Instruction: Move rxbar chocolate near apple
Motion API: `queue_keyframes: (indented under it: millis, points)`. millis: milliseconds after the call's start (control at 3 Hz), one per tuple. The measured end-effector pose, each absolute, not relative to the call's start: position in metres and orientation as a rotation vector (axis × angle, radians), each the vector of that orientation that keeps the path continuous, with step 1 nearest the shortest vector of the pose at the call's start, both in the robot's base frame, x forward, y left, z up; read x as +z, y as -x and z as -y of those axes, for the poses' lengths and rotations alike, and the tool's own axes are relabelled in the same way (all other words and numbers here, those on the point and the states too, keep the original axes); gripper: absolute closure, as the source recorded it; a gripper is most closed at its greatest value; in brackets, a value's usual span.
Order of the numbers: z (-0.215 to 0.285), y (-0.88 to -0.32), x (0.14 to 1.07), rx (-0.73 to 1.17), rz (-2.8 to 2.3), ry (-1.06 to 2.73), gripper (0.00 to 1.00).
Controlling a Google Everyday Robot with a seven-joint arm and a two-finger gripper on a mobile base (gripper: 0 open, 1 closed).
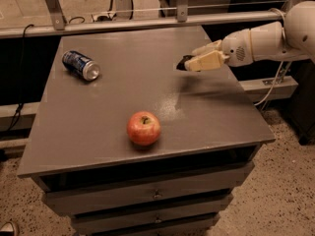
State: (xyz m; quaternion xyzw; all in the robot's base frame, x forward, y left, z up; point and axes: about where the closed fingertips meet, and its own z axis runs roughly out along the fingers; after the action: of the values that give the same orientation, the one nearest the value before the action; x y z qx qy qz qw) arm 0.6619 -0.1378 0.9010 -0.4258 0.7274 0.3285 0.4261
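The red-orange apple (143, 128) stands upright near the front middle of the grey table (221, 112). My gripper (190, 63), with pale fingers (209, 60), reaches in from the right and hovers above the table's right middle, behind and to the right of the apple. A small dark piece, the rxbar chocolate (182, 64), sticks out at the fingertips; most of it is hidden by the fingers. The gripper is shut on it. Its shadow falls on the table just below.
A blue soda can (80, 65) lies on its side at the table's back left. A metal rail (147, 22) runs behind the table. Drawers (156, 194) sit below the top. My white arm (266, 41) spans the right side.
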Motion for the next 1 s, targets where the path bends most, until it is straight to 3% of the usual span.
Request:
queue_keyframes:
  millis: [333,1000]
  points:
    - [0.142,-0.625,0.895,0.898,-1.822,1.095,1.00]
    - [0.136,-0.588,0.876,0.946,-1.825,1.156,0.58]
